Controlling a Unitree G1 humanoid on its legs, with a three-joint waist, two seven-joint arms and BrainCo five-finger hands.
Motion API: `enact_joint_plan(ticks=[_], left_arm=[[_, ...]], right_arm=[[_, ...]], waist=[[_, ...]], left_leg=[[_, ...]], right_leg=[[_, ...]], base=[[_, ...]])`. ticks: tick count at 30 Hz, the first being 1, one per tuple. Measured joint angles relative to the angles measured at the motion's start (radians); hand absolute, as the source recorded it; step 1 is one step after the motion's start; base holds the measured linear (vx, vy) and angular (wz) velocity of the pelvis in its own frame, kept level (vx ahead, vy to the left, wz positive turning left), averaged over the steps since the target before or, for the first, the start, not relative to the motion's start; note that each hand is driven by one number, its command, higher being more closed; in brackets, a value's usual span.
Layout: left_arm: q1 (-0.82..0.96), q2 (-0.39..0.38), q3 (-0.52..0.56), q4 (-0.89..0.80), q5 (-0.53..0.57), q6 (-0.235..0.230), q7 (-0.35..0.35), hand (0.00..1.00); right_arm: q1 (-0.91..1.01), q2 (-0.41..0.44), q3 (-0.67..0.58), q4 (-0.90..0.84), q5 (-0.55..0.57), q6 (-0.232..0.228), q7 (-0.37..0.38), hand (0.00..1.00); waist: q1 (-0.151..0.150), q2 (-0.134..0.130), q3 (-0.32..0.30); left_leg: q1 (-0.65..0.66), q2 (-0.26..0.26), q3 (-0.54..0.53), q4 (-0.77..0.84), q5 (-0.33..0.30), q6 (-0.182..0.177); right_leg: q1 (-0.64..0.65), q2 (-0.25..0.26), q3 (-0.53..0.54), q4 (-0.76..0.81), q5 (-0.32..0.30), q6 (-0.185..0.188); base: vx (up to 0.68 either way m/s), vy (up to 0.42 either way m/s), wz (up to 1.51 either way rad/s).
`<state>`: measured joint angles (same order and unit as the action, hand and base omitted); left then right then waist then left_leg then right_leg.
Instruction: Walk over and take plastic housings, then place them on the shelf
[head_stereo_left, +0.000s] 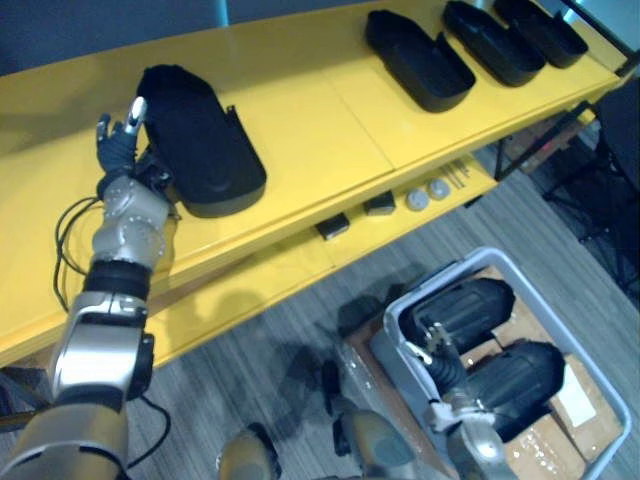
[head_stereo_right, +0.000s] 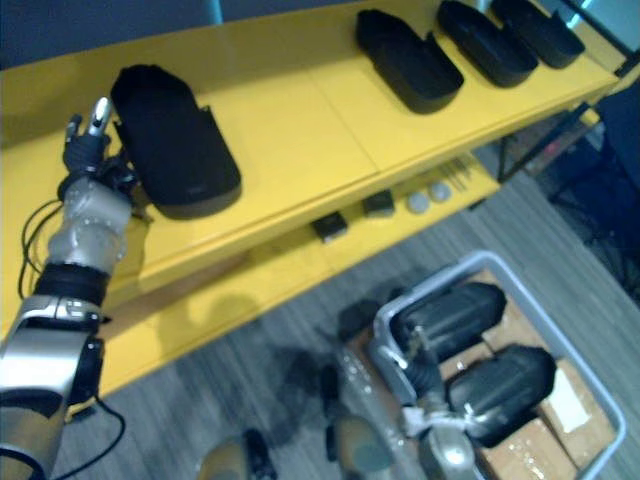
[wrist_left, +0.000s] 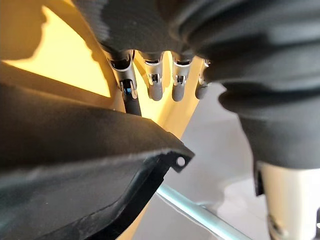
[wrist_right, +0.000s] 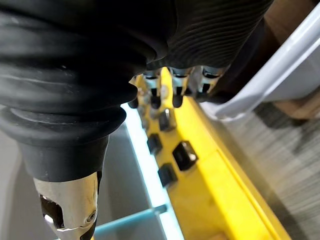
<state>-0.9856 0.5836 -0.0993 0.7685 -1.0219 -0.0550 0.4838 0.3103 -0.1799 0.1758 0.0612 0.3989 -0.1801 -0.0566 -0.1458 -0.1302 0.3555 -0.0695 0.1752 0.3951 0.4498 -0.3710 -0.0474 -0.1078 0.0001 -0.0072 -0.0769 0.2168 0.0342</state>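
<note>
Hovering against a black plastic housing (head_stereo_left: 205, 140) set on the yellow shelf (head_stereo_left: 330, 125), the left hand (head_stereo_left: 118, 150), fingers (head_stereo_left: 136, 110) straight and released, should withdraw gently without nudging it askew.

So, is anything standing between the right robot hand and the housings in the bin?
Nothing visible does. The right robot hand hovers over the edge of the grey bin, just above its two black housings, with nothing covering them. The yellow shelf has bare space to the right of the housing at the left robot hand.

text: none legible | labels: none | numbers: none
</note>
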Motion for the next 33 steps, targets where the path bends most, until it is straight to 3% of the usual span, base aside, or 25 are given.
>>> enact_joint_plan(ticks=[7,18,24,26,28,31,33], left_arm=[[-0.003,-0.016,0.0,-0.023,0.0,-0.009,0.062,0.0],[-0.003,-0.047,0.009,-0.042,0.002,-0.048,0.084,0.0],[0.034,-0.047,0.081,-0.094,0.124,-0.053,0.103,0.0],[0.117,-0.061,0.129,-0.174,0.196,-0.068,0.101,0.0],[0.24,-0.105,0.183,-0.286,0.261,-0.078,0.097,0.0],[0.452,-0.175,0.226,-0.52,0.349,-0.085,0.089,0.0],[0.62,-0.232,0.241,-0.703,0.446,-0.093,0.089,0.0]], right_arm=[[0.003,0.022,0.006,0.034,0.0,-0.012,-0.011,0.0],[0.003,0.022,0.025,0.019,-0.016,-0.044,-0.018,0.0],[-0.007,0.022,0.01,-0.215,-0.126,-0.129,-0.15,0.0],[-0.023,0.022,-0.027,-0.3,-0.161,-0.166,-0.193,0.0],[-0.039,0.016,-0.079,-0.357,-0.175,-0.175,-0.214,0.0],[-0.062,-0.008,-0.119,-0.38,-0.183,-0.2,-0.243,0.0],[-0.118,-0.033,-0.138,-0.382,-0.22,-0.212,-0.315,0.0]], waist=[[-0.008,-0.005,-0.001],[-0.008,-0.005,-0.001],[-0.003,-0.002,-0.004],[-0.003,0.011,-0.036],[0.01,0.041,-0.064],[0.033,0.084,-0.13],[0.064,0.107,-0.147]], left_leg=[[0.0,0.006,0.003,0.004,-0.001,0.0],[0.007,-0.009,0.002,-0.022,0.01,-0.002],[0.047,-0.031,0.0,-0.081,0.043,-0.006],[0.057,-0.041,-0.003,-0.105,0.055,-0.003],[0.093,-0.051,-0.008,-0.149,0.07,-0.003],[0.116,-0.068,-0.029,-0.2,0.093,0.001],[0.158,-0.082,-0.044,-0.242,0.114,0.003]], right_leg=[[-0.002,0.005,0.005,0.0,0.0,0.0],[-0.004,-0.001,0.005,-0.001,0.0,-0.001],[0.009,-0.014,0.002,-0.001,-0.001,-0.001],[0.011,-0.019,-0.013,0.0,0.0,-0.001],[0.038,-0.022,-0.024,-0.001,-0.001,-0.002],[0.052,-0.031,-0.054,-0.001,-0.005,-0.007],[0.082,-0.038,-0.078,-0.001,-0.007,-0.008]], base=[[0.0,0.0,0.0],[0.0,0.0,0.0],[0.01,-0.007,0.03],[0.03,-0.013,0.08],[0.05,0.012,0.12],[0.05,0.009,0.24],[0.0,-0.003,0.33]])
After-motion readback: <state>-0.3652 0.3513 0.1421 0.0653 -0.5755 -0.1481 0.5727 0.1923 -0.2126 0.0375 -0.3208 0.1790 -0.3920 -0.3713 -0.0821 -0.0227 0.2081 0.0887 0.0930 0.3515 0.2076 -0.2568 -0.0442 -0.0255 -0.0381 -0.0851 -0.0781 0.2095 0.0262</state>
